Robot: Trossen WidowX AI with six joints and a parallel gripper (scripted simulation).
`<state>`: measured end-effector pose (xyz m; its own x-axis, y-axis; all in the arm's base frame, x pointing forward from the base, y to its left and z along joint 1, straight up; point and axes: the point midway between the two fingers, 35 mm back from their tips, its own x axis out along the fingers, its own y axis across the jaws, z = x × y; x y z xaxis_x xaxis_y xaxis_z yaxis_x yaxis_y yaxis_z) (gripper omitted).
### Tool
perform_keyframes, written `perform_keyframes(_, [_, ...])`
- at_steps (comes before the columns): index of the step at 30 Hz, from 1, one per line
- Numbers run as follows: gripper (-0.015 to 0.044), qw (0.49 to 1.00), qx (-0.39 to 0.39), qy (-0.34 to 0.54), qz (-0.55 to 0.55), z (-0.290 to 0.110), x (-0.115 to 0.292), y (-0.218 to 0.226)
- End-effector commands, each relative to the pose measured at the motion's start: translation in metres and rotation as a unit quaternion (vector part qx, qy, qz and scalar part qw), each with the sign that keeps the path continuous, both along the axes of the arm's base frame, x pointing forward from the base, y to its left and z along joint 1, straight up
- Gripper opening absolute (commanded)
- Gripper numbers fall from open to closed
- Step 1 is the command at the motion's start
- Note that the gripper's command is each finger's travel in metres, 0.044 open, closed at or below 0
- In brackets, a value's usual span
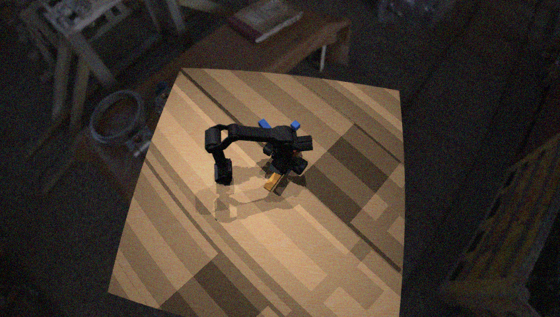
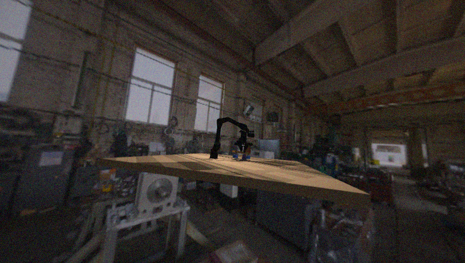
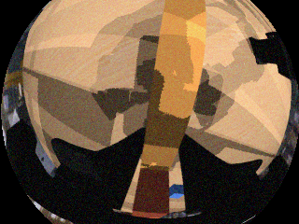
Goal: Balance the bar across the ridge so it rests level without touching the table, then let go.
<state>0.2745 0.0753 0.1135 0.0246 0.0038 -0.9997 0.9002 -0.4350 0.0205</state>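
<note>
My gripper (image 1: pixel 283 164) (image 2: pixel 243 148) (image 3: pixel 163 134) is shut on an orange-yellow bar (image 1: pixel 273 181) (image 3: pixel 178 69) and holds it off the striped wooden table (image 1: pixel 275 255) (image 2: pixel 277 179). In the wrist view the bar runs lengthwise away from the camera between the dark fingers, and its near end looks reddish. Two separate blue pieces show just behind the arm, with bare table between them. A bit of blue (image 3: pixel 177 190) shows beside the bar's near end in the wrist view. The bar's free end casts a shadow on the table.
The arm's base (image 1: pixel 223 172) stands on the table to the left of the gripper. The table top ends in open edges on all sides. Dim workshop clutter surrounds it, including a round tub (image 1: pixel 115 117) off the left edge.
</note>
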Motion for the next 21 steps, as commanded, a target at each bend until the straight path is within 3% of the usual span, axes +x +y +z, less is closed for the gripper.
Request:
perform_keyframes(1, [0.0000,1.000,0.002,0.000,-0.003,-0.0005,0.0004,0.0006])
perform_keyframes(21, [0.0000,1.000,0.002,0.000,-0.003,-0.0022,0.0004,0.0007])
